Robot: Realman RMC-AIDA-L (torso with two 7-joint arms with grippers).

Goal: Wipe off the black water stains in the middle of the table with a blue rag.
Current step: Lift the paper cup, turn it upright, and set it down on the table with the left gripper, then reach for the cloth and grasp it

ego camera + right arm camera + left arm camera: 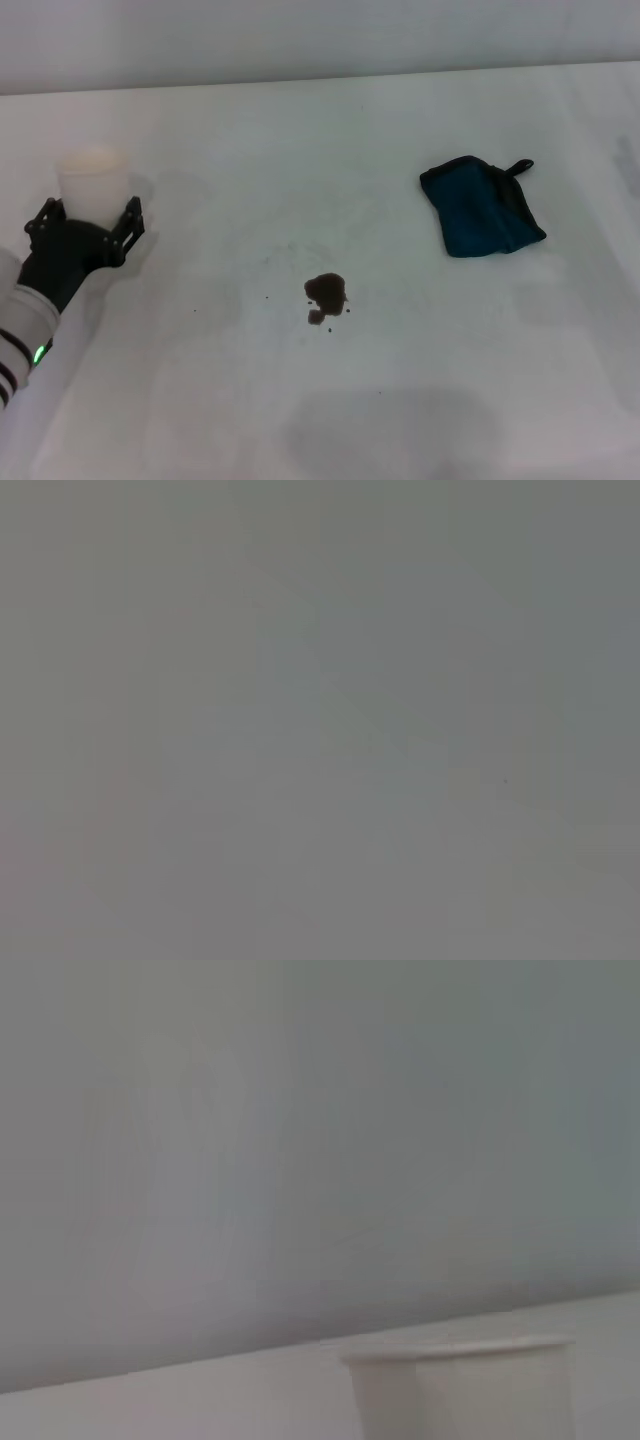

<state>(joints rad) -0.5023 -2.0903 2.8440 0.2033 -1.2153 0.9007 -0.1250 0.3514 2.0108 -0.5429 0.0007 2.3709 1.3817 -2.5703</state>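
The black water stains (325, 293) are a small dark blotch with a few specks on the white table (300, 150), near the middle. The blue rag (480, 207) lies crumpled at the right, its black loop pointing to the far side, well apart from the stains. My left gripper (90, 212) is at the left edge, fingers spread on either side of a white paper cup (93, 182) that stands upright. The cup's rim also shows in the left wrist view (460, 1352). My right gripper is out of view; its wrist view shows only plain grey.
A grey wall (300, 35) runs along the table's far edge. A faint shadow lies on the table's near part (390, 430).
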